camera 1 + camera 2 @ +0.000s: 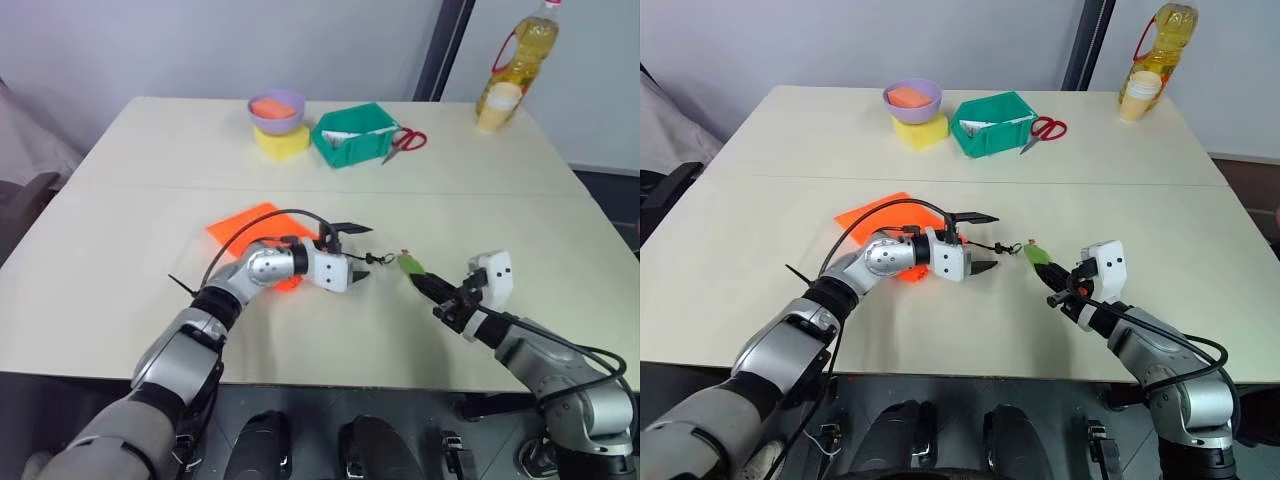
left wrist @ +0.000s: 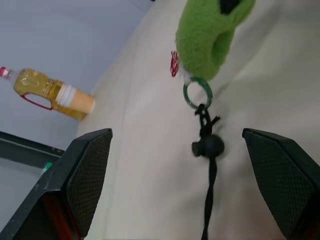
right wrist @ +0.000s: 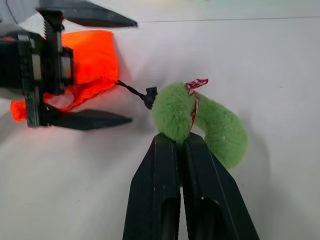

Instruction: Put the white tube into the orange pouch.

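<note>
Opening step: right end effector (image 3: 181,142) clamps the pouch's green tag (image 3: 200,122); left end effector (image 1: 975,242) gapes beside the orange pouch (image 1: 250,226), next needing its mouth.

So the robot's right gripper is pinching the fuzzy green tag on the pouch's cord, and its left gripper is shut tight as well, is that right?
Not quite. The left gripper is wide open beside the orange fabric pouch, as the right wrist view shows. The right gripper does pinch the fuzzy green tag.

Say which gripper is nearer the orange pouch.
Left. The left gripper hangs open right beside the orange pouch; the right gripper is farther off, shut on the green tag at the cord's end.
</note>
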Tool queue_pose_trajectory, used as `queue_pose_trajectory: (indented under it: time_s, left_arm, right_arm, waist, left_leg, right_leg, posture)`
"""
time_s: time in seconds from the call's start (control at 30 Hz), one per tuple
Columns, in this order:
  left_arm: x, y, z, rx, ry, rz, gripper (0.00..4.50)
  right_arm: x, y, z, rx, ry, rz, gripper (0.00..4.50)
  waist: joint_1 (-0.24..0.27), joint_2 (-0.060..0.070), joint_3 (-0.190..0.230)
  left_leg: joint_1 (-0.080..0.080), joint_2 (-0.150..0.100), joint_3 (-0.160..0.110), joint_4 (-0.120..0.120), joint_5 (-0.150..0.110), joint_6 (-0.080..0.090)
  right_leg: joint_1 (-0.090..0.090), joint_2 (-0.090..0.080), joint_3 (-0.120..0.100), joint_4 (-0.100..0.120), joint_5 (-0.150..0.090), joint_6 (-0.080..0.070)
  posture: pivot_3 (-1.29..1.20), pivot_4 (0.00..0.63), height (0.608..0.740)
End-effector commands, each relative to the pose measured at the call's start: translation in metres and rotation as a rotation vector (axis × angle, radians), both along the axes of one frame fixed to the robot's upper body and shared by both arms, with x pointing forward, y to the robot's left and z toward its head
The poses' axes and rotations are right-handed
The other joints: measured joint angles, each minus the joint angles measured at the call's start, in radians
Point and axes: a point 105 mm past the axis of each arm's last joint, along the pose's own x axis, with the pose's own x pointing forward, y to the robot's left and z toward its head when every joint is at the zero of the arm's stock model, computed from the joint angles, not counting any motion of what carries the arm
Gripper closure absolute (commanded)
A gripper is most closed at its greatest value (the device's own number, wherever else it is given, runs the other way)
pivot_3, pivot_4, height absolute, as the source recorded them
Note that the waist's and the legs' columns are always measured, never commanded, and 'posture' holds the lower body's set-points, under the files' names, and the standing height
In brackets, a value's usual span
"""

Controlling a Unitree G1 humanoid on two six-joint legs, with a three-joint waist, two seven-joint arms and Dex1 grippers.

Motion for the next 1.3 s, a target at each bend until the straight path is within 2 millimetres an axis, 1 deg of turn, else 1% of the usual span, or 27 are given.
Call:
queue_pose_trajectory:
  time_s: [0.03, 0.13, 0.3, 0.47, 0.77, 0.9, 1.0, 1.03, 1.3]
  left_arm:
    - [0.004, -0.001, 0.003, -0.01, -0.006, 0.031, 0.04]
    - [0.007, 0.001, 0.001, -0.005, -0.003, 0.053, 0.04]
    - [0.007, 0.002, 0.002, -0.03, 0.0, 0.058, 0.04]
    - [0.004, -0.001, 0.002, -0.043, -0.004, 0.042, 0.04]
    - [0.003, -0.009, 0.009, -0.096, -0.012, 0.032, 0.04]
    - [0.004, -0.009, 0.007, -0.088, -0.003, 0.035, 0.04]
    - [0.004, -0.01, 0.007, -0.098, 0.003, 0.036, 0.79]
    - [0.004, -0.01, 0.007, -0.099, 0.002, 0.038, 1.3]
    - [0.005, -0.013, 0.007, -0.097, -0.008, 0.043, 1.3]
  right_arm:
    - [-0.001, 0.003, 0.014, -0.002, -0.06, 0.016, 4.5]
    - [0.0, 0.002, 0.023, 0.007, -0.084, 0.015, 4.5]
    - [-0.003, -0.001, 0.038, 0.095, -0.113, 0.014, 4.5]
    - [-0.005, -0.005, 0.039, 0.107, -0.102, 0.001, 4.5]
    - [-0.007, -0.003, 0.039, 0.111, -0.096, 0.006, 4.5]
    - [-0.007, -0.003, 0.04, 0.111, -0.098, 0.007, 4.5]
    - [-0.008, -0.003, 0.04, 0.11, -0.097, 0.009, 4.5]
    - [-0.008, -0.003, 0.04, 0.108, -0.096, 0.009, 4.5]
    - [-0.009, -0.001, 0.037, 0.103, -0.088, 0.014, 4.5]
  waist:
    - [-0.002, 0.0, 0.0]
    - [0.0, 0.0, 0.0]
    - [0.0, 0.0, 0.0]
    - [0.0, 0.0, 0.0]
    - [0.001, 0.0, 0.0]
    - [0.0, 0.0, 0.0]
    - [0.001, 0.0, 0.0]
    - [0.001, 0.0, 0.0]
    - [0.001, 0.0, 0.0]
  left_leg:
    - [0.0, 0.0, 0.0, 0.0, 0.0, 0.0]
    - [0.0, 0.0, 0.0, 0.0, 0.0, 0.0]
    - [0.0, 0.0, 0.0, 0.0, 0.0, 0.0]
    - [0.0, 0.0, 0.0, 0.0, 0.0, 0.0]
    - [0.0, 0.0, 0.0, 0.0, 0.0, 0.0]
    - [0.0, 0.0, 0.0, 0.0, 0.0, 0.0]
    - [0.0, 0.0, 0.0, 0.0, 0.0, 0.0]
    - [0.0, 0.0, 0.0, 0.0, 0.0, 0.0]
    - [0.0, 0.0, 0.0, 0.0, 0.0, 0.0]
  right_leg:
    - [0.0, 0.0, 0.0, 0.0, 0.0, 0.0]
    - [0.0, 0.0, 0.0, 0.0, 0.0, 0.0]
    - [0.0, 0.0, 0.0, 0.0, 0.0, 0.0]
    - [0.0, 0.0, 0.0, 0.0, 0.0, 0.0]
    - [0.0, 0.0, 0.0, 0.0, 0.0, 0.0]
    - [0.0, 0.0, 0.0, 0.0, 0.0, 0.0]
    - [0.0, 0.0, 0.0, 0.0, 0.0, 0.0]
    - [0.0, 0.0, 0.0, 0.0, 0.0, 0.0]
    - [0.0, 0.0, 0.0, 0.0, 0.0, 0.0]
  posture:
    - [0.0, 0.15, 0.737]
    - [0.0, 0.15, 0.737]
    - [0.0, 0.15, 0.737]
    - [0.0, 0.15, 0.737]
    - [0.0, 0.15, 0.737]
    - [0.0, 0.15, 0.737]
    - [0.0, 0.15, 0.737]
    - [0.0, 0.15, 0.737]
    - [0.0, 0.15, 0.737]
